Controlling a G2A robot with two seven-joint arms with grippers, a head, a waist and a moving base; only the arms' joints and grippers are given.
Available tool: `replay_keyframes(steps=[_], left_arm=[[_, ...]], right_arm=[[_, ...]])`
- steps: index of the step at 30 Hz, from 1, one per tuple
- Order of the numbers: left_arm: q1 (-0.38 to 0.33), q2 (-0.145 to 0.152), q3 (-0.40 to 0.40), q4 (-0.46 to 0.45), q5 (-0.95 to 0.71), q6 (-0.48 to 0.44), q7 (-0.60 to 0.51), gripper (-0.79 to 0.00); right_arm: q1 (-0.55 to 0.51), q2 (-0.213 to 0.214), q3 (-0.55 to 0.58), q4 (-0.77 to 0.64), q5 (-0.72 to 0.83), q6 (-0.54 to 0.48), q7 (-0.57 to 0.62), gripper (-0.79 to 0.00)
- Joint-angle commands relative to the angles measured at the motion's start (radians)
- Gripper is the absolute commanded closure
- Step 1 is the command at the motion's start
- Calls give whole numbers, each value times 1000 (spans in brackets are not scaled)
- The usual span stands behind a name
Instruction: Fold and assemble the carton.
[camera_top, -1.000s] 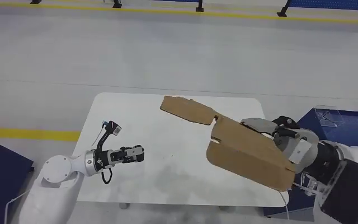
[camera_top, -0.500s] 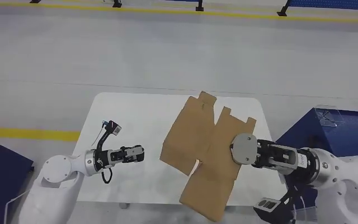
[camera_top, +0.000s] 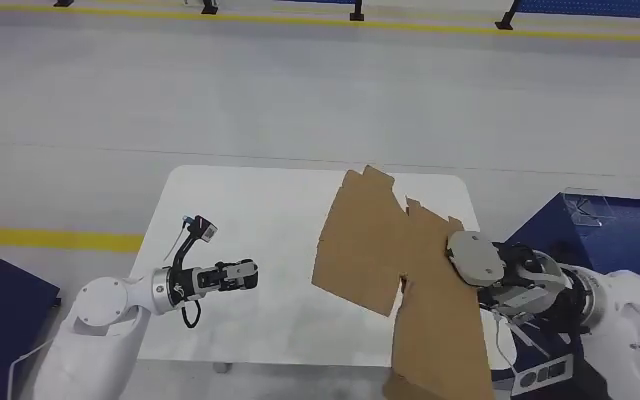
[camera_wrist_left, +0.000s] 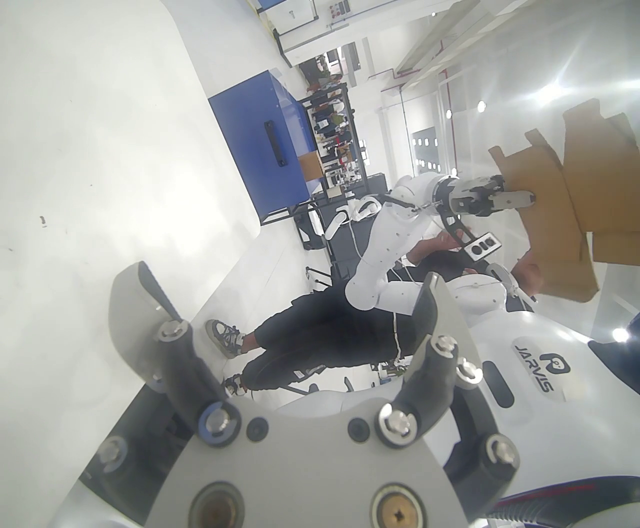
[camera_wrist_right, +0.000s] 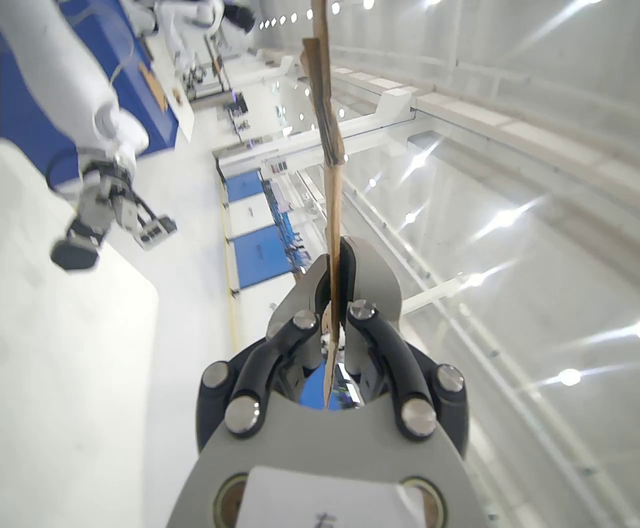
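Across the lower middle of the top view lay the white table (camera_top: 240, 215), rounded at its corners; above its right half, and reaching out past its near edge, was the carton (camera_top: 370, 240), a flat sheet of brown cardboard with notched flaps along its far edge, not yet folded into a box and held clear of the tabletop; at the carton's right-hand edge stood the right gripper (camera_wrist_right: 336, 252), whose two fingers were clamped on the cardboard, one on each face, the sheet appearing edge-on between them in the right wrist view; the left wrist view showed the same grip from farther off, with the sheet up in the air beside the right arm; over the left part of the table, well apart from the carton, was the left gripper (camera_wrist_left: 284, 277), pointing toward the table's middle, its fingers spread wide with nothing between them and bare tabletop beyond one finger.
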Motion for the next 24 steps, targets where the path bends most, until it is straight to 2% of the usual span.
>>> replay_keyframes(steps=[1,3,6,8,14,17,19,24], left_arm=[[0,0,0,0,0,0,0,-785],[0,0,0,0,0,0,0,-785],[0,0,0,0,0,0,0,-785],[0,0,0,0,0,0,0,-785],[0,0,0,0,0,0,0,-785],[0,0,0,0,0,0,0,-785],[0,0,0,0,0,0,0,-785],[0,0,0,0,0,0,0,-785]], right_arm=[[-3,-2,-35,46,337,-167,121,0],[-6,-1,-71,69,585,-243,259,0],[-30,10,-157,79,973,-276,529,0],[-44,26,-212,54,1214,-243,736,0],[-64,84,-310,-34,1922,-31,1348,0],[-71,103,-303,2,2123,26,1561,0],[-84,110,-293,35,2200,44,1645,0],[-121,119,-286,71,2312,98,1753,0]])
